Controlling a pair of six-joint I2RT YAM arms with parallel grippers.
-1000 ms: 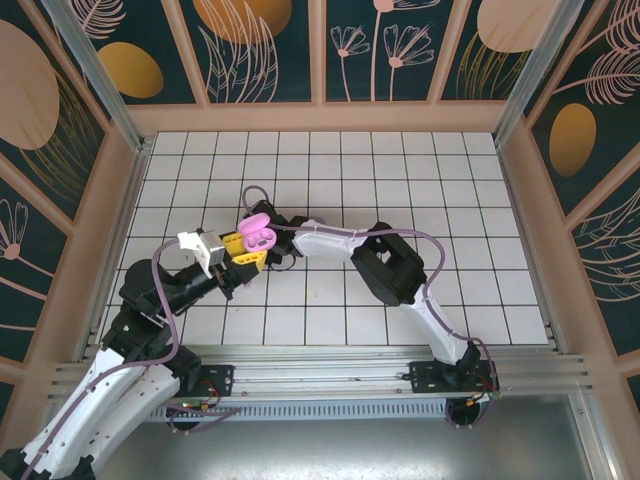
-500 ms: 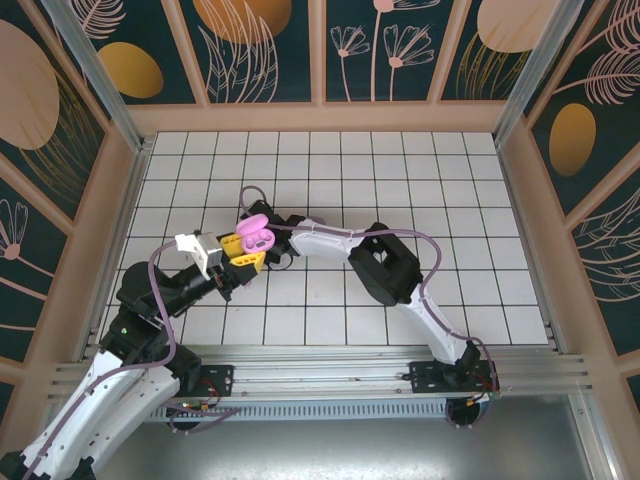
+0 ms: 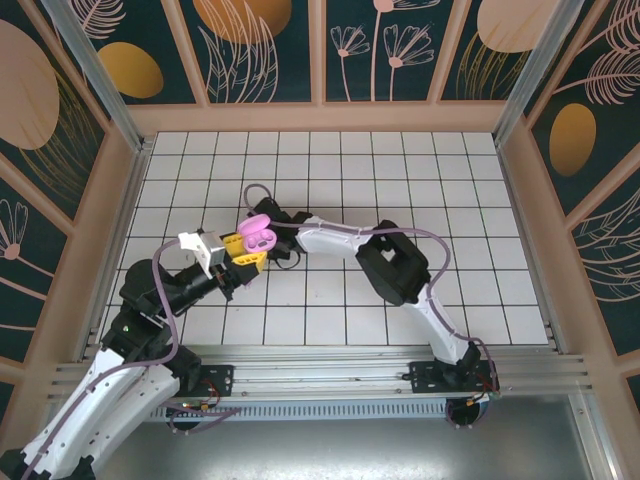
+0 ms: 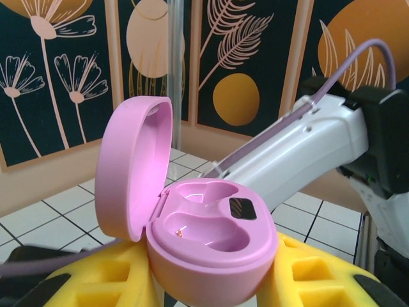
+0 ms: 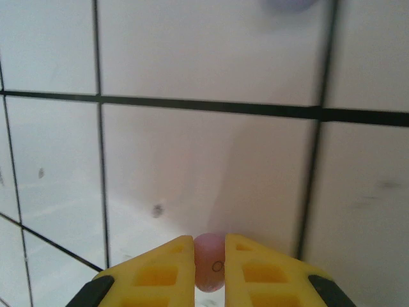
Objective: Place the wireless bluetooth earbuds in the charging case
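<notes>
From above, the left gripper (image 3: pixel 244 252) is clamped on the open pink charging case (image 3: pixel 258 235), which it holds above the tiled table (image 3: pixel 420 180), at 9 o'clock from the table's middle. The right arm (image 3: pixel 335 238) reaches across from 3 o'clock, and its dark wrist ends just beside the case. Its fingertips cannot be made out here.

The left wrist camera shows the case seated between the gripper's yellow fingers (image 4: pixel 319 275). The lid (image 4: pixel 134 169) stands up at 9 o'clock and two moulded wells face upward. The white right arm crosses behind at 2 o'clock.

In the right wrist view, the right gripper (image 5: pixel 209 254) is pinched on one pale pink earbud (image 5: pixel 209 263) at 6 o'clock, low over the tiles. Whether the earbud touches the tiles cannot be told. A blurred greyish shape (image 5: pixel 289 4) sits at 1 o'clock on the top edge, too soft to identify.
</notes>
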